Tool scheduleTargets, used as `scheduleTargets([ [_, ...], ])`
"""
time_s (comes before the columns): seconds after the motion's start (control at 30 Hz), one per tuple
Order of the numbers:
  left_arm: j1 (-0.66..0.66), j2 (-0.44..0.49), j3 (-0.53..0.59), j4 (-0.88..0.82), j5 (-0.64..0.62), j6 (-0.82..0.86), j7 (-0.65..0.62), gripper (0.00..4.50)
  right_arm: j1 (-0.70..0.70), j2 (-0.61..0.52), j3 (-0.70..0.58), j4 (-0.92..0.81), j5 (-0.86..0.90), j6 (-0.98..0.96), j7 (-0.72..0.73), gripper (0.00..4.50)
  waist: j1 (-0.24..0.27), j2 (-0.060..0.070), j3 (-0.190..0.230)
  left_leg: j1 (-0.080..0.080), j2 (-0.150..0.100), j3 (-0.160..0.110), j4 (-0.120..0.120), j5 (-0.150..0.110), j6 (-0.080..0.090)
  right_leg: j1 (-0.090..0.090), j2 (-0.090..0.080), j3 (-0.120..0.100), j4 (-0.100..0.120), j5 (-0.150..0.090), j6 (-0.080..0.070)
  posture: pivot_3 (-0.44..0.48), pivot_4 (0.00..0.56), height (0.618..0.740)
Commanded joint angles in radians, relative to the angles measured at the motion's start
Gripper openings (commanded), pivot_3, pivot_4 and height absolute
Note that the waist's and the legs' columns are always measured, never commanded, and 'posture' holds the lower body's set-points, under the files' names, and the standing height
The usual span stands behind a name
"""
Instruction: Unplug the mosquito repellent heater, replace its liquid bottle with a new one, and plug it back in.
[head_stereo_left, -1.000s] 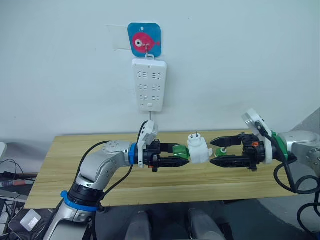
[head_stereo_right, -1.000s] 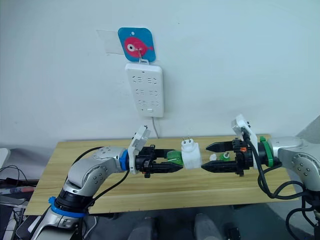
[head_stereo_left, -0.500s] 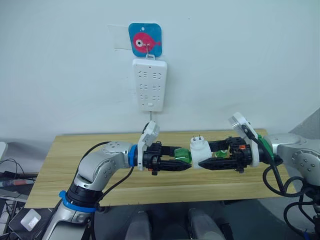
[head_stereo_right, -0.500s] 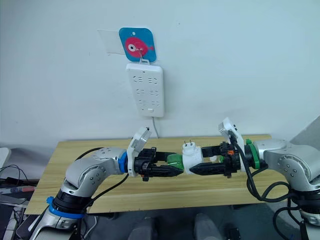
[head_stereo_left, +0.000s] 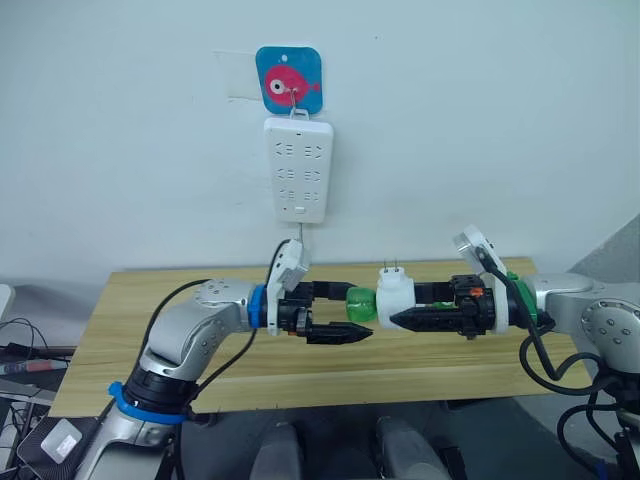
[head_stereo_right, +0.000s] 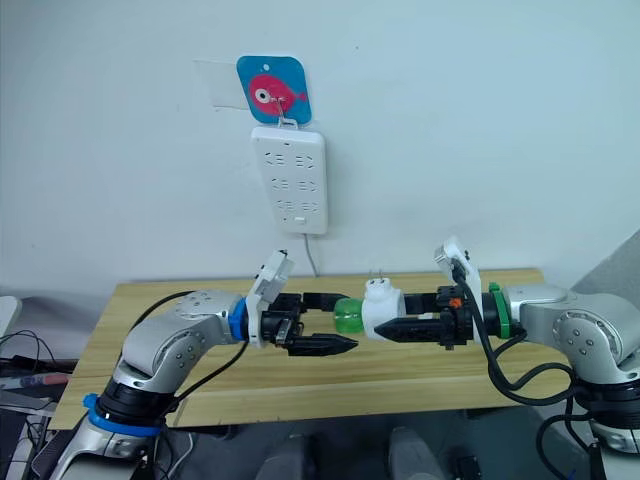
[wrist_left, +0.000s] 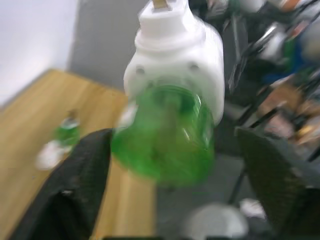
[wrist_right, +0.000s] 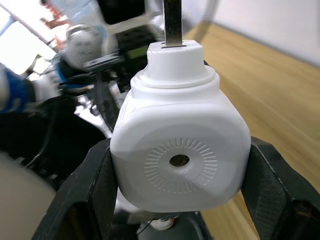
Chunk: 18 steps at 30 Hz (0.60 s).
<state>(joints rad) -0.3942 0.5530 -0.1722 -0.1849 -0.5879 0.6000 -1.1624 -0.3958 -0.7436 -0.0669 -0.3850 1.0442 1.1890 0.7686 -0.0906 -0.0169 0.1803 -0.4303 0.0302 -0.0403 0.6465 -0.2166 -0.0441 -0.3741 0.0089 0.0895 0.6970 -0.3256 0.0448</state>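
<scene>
The left gripper has its jaws spread, one finger above and one below the green bottle, with a clear gap only on the right side in the left wrist view, so they bracket the bottle rather than pinch it. Going rightward, the bottle is seated in the end of the white heater, whose two prongs point up. The heater hangs in the air above the wooden table, below and to the right of the power strip on the wall. Further right, the right gripper is pressed against both sides of the heater and carries it alone.

The risks, as I judge them: if the left jaws close off-centre on the smooth round bottle, it may slip out; a twist or pull could drag the heater askew in the right grip or out of it, and it would drop onto the table
</scene>
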Motion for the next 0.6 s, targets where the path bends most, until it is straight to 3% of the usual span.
scheduleTargets([
  [0.03,-0.019,0.027,-0.032,-0.001,0.114,-0.166,-0.036,4.5,0.006,0.031,-0.059,-0.009,0.037,0.032,-0.1,3.01,0.0,0.0,0.0,0.0,0.0,0.0,0.0,0.0,0.0,0.0,0.0,0.0,0.0,0.0,0.0,-0.133,0.127,0.74],
  [0.13,-0.021,0.023,-0.06,0.027,0.237,-0.332,-0.014,4.5,0.005,0.068,-0.08,-0.002,0.05,0.072,-0.189,3.01,0.0,0.0,0.0,0.0,0.0,0.001,0.0,0.0,0.0,0.0,0.0,0.0,0.0,0.0,0.0,-0.136,0.127,0.74],
  [0.33,-0.049,-0.055,-0.106,0.159,0.55,-0.774,0.198,4.5,-0.008,0.139,-0.115,0.01,0.096,0.17,-0.352,3.01,0.001,0.0,0.0,0.0,0.0,0.001,0.0,0.0,0.0,0.0,0.0,0.001,0.0,0.0,0.0,-0.142,0.129,0.74],
  [0.47,-0.036,-0.07,-0.133,0.202,0.653,-0.924,0.269,4.5,-0.016,0.176,-0.146,0.016,0.133,0.218,-0.436,3.01,-0.002,0.0,0.0,0.0,0.0,0.002,-0.001,0.0,0.0,-0.001,0.0,0.002,0.0,0.0,0.0,-0.148,0.131,0.74],
  [0.6,-0.019,-0.08,-0.149,0.205,0.71,-0.967,0.318,4.5,-0.02,0.201,-0.17,0.016,0.169,0.247,-0.495,3.01,-0.011,0.0,0.0,0.0,0.0,0.002,-0.001,0.0,0.0,-0.001,0.0,0.002,0.0,0.0,0.0,-0.153,0.133,0.74],
])
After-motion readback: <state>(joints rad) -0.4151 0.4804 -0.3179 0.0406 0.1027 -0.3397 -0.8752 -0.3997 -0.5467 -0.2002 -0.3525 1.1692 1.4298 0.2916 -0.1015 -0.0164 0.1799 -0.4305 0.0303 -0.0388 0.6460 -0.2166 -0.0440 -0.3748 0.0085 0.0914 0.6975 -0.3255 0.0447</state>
